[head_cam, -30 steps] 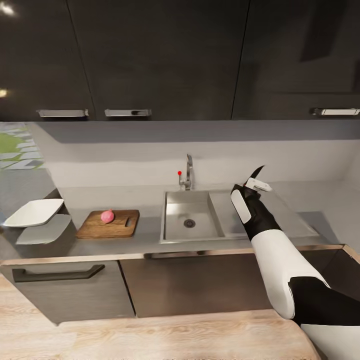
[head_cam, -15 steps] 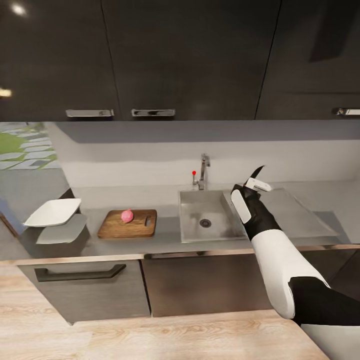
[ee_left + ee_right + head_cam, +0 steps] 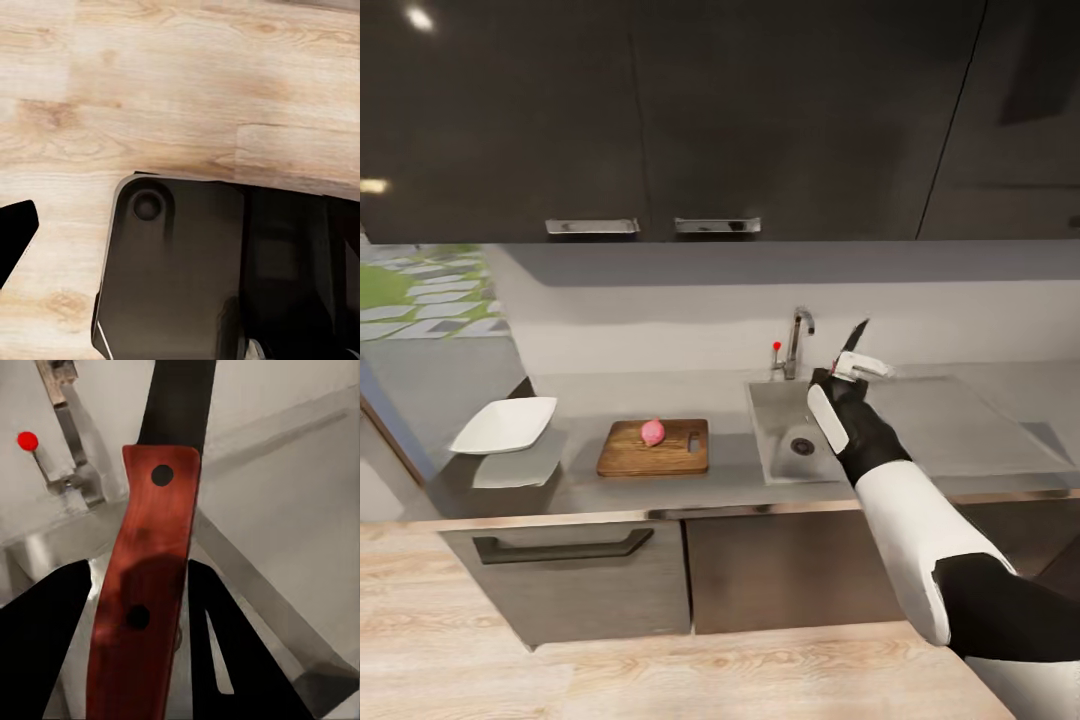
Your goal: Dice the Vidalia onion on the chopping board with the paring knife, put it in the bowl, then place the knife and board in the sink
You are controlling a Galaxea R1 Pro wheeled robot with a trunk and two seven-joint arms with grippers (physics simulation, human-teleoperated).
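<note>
Head view: the grey countertop (image 3: pixel 980 425) runs wall to wall, with the sink (image 3: pixel 785 460) set in it under its chrome tap (image 3: pixel 797 340). Well to the sink's left lie the chopping board (image 3: pixel 625 462) and, farther left, the white bowl (image 3: pixel 505 425). The Vidalia onion (image 3: pixel 653 431) sits whole on the board, apart from the bowl.

Your right gripper (image 3: pixel 852 370) hangs above the sink, clamped on the paring knife (image 3: pixel 146 585) by its red handle, blade up. Your left gripper's state cannot be told.

The knife looks light and rigid; keep your grip on the handle. The round onion will likely roll, so come down squarely over its middle.
</note>
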